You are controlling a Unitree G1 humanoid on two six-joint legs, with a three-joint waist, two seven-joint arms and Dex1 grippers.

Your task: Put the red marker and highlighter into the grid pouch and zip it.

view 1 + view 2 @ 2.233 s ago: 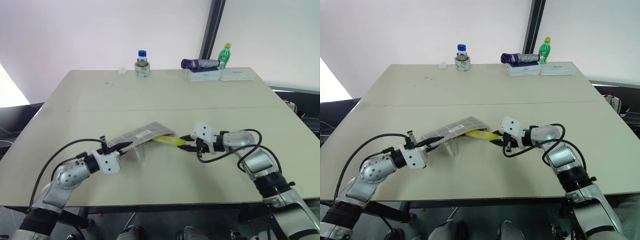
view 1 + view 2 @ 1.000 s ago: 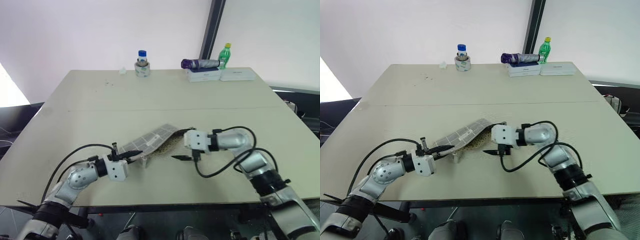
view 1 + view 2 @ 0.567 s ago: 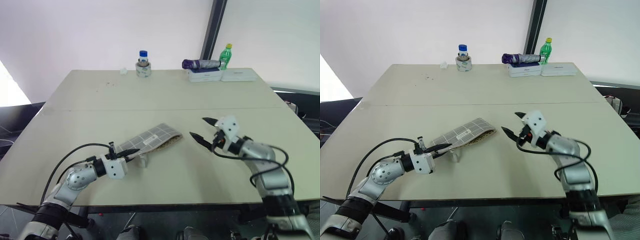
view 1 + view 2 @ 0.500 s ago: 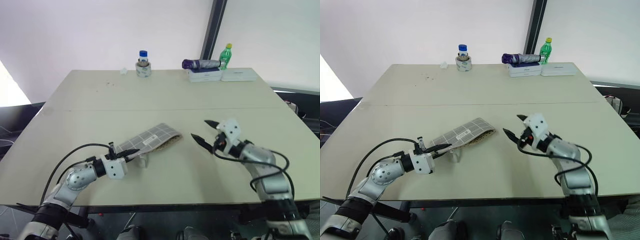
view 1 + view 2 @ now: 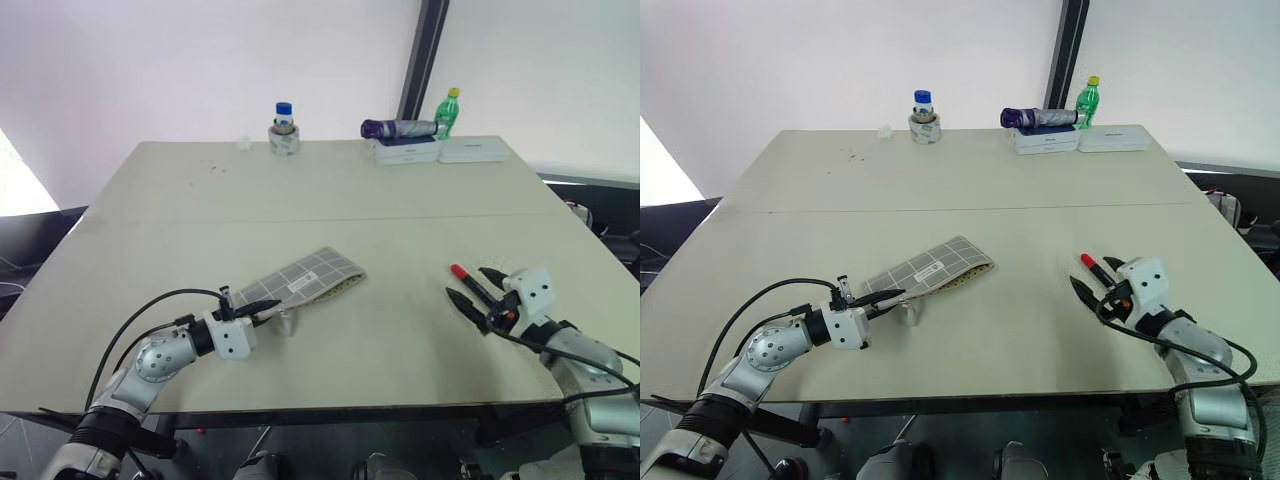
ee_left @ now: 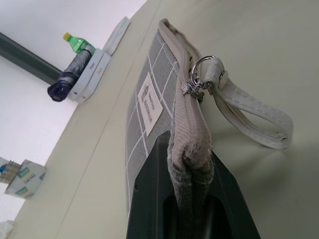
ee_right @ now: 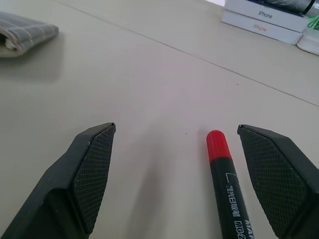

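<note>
Centrally, flat grid pouch (image 5: pixel 300 281) of woven fabric, looped white strap (image 6: pixel 251 112)

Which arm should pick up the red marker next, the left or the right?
The right. Its gripper is open with the red marker lying on the table between its fingers. The left gripper is shut on the end of the grid pouch, well away from the marker.

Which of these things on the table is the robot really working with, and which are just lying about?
In use:
- pouch, pinched at one end by the left fingers
- red marker, lying between the open right fingers

Lying about:
- green bottle
- purple umbrella on white boxes
- blue-capped jar
</note>
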